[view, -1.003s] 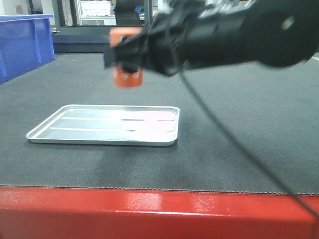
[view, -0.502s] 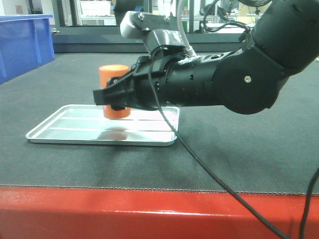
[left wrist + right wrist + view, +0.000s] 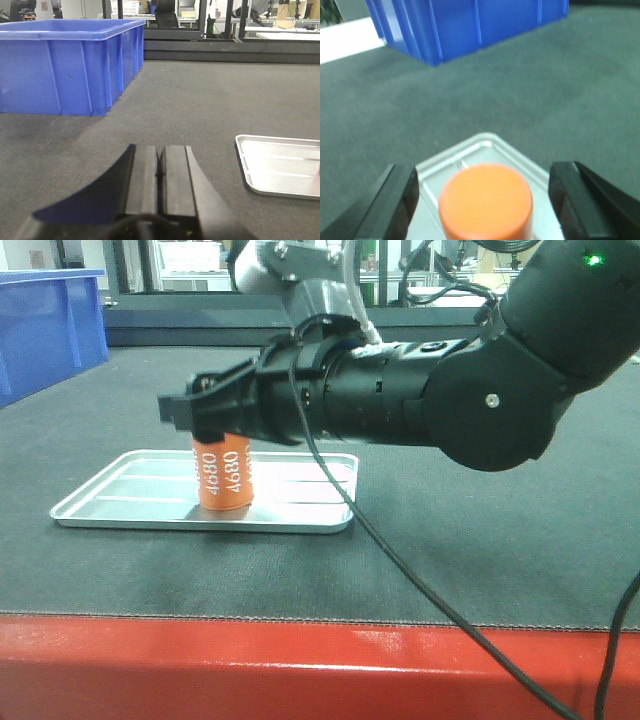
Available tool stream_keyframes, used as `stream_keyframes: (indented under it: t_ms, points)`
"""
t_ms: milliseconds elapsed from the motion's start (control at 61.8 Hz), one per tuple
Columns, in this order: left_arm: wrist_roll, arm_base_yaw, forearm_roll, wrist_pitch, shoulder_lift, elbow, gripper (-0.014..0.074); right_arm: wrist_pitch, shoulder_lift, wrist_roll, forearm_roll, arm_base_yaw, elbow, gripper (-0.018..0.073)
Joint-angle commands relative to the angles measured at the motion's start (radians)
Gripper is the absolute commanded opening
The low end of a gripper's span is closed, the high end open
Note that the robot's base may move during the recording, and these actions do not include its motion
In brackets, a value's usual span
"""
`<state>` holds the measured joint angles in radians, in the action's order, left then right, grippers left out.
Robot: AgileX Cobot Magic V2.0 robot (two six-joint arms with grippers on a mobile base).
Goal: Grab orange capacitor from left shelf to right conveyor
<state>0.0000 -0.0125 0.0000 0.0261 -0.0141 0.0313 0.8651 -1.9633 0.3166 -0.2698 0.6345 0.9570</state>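
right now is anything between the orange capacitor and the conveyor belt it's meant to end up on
Yes: the orange capacitor stands upright in the silver tray, which lies on the conveyor. The open right gripper straddles it.

Right gripper (image 3: 482, 200) reaching in from the right, arm stretched level and low, fingers (image 3: 395, 200) spread wide apart; left gripper (image 3: 160, 175) held low and level, jaws pressed together, empty
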Motion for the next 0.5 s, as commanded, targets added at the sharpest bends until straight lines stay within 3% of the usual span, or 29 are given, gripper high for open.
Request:
stream_keyframes:
  t_ms: [0, 81, 162, 227, 324, 388, 486]
  points:
    - [0.0, -0.004, -0.006, -0.079, 0.006, -0.006, -0.0105, 0.128, 0.082, -0.005, 0.002, -0.003, 0.03, 0.0625]
    - [0.0, -0.004, -0.006, -0.079, 0.006, -0.006, -0.0105, 0.114, 0.129, -0.004, 0.002, -0.004, 0.03, 0.0606]
    - [0.0, -0.004, -0.006, -0.079, 0.006, -0.006, -0.0105, 0.073, 0.201, -0.004, 0.002, -0.006, 0.03, 0.0503]
    - [0.0, -0.004, -0.006, -0.079, 0.006, -0.006, -0.0105, 0.022, 0.261, -0.004, 0.002, -0.006, 0.028, 0.034]
    - [0.0, -0.004, -0.006, -0.079, 0.006, -0.006, -0.0105, -0.069, 0.351, -0.002, 0.002, -0.006, 0.028, 0.0027]
    - [0.0, -0.004, -0.006, -0.079, 0.006, -0.006, -0.0105, -0.087, 0.408, -0.002, 0.002, -0.006, 0.028, 0.0085]
    - [0.0, -0.004, -0.006, -0.079, 0.006, -0.006, -0.0105, -0.085, 0.49, -0.002, 0.001, -0.004, 0.028, 0.0066]
